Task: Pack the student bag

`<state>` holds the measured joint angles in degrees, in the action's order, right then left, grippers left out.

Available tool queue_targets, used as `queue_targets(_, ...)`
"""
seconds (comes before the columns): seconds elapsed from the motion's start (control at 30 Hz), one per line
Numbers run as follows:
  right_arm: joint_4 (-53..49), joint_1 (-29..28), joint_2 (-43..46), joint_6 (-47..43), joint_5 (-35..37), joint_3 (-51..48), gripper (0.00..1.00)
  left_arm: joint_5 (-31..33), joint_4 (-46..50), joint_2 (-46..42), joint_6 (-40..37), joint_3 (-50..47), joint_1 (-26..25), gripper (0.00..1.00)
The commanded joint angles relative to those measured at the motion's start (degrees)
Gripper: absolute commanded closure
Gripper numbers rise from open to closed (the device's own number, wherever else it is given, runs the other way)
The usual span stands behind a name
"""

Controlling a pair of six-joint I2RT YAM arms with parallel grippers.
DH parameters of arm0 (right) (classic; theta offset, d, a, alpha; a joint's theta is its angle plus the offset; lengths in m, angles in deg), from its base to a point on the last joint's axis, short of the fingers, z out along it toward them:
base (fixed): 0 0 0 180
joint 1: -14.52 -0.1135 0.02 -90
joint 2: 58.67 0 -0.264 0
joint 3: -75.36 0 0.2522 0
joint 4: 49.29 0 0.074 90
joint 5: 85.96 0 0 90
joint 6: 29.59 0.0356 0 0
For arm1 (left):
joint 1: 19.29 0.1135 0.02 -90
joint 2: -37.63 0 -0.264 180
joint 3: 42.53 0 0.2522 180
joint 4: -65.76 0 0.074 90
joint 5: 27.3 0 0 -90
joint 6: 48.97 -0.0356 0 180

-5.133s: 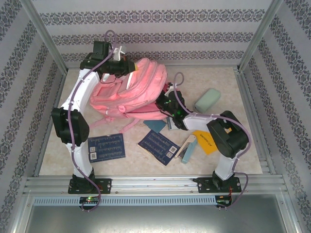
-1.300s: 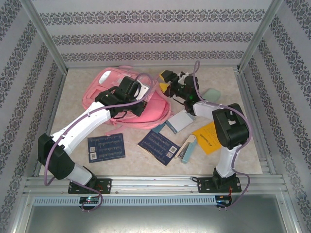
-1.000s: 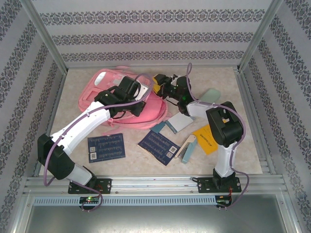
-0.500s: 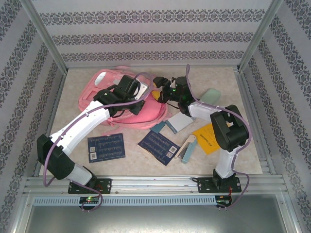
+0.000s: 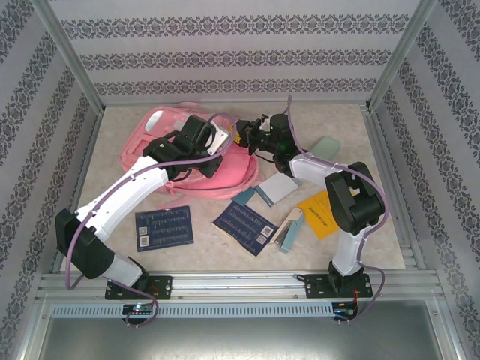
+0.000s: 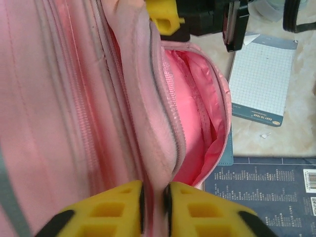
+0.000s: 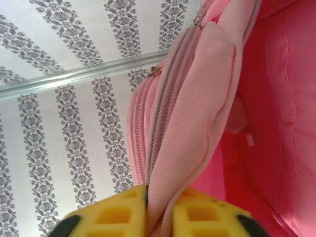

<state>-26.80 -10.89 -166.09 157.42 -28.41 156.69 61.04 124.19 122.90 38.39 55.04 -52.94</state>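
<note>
Left gripper and right gripper each clamp the student bag rim, likely spreading its mouth between them.

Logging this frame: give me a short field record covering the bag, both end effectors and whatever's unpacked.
bag: student bag lying on table, compartment unzipped, pink lining visible
left end effector: shut on bag's rim fabric
right end effector: shut on bag's rim fabric
unpacked: dark blue booklet; second dark blue booklet; grid notepad; yellow envelope
stage: opening held by both arms, no item going in yet
</note>
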Motion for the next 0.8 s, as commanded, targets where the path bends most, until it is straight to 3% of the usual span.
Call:
queue_targets(0.0,3.0,-0.8,2.0,4.2,4.5,-1.6,0.93,1.1,1.6,-1.6,1.3,0.7,0.2,0.73)
queue_targets(0.07,0.4,-0.8,2.9,5.0,5.4,-2.1,1.0,2.6,2.7,-0.7,2.9,2.8,0.2,0.6)
queue_targets(0.17,-1.6,-1.0,3.4,5.5,5.7,-1.8,1.0,3.1,3.5,0.7,4.8,5.7,0.2,0.43)
queue_targets(0.37,-2.6,-1.0,4.2,5.8,6.1,-1.5,1.0,2.1,4.3,5.7,6.9,10.0,-1.1,0.32)
queue_targets(0.57,-4.2,-0.9,5.2,5.8,7.0,-1.6,1.0,4.0,2.3,10.4,7.2,10.4,-2.7,0.3)
queue_targets(0.63,-4.6,-0.9,5.5,5.8,7.5,-1.8,1.0,7.3,1.3,11.7,7.1,10.5,-3.4,0.31)
queue_targets(0.7,-4.9,-0.9,5.6,5.8,7.6,-1.8,1.0,9.6,0.8,12.6,7.4,11.0,-3.5,0.39)
queue_targets(0.77,-5.3,-1.0,5.8,5.6,7.6,-1.7,1.0,10.2,-0.2,13.1,7.4,11.2,-3.5,0.53)
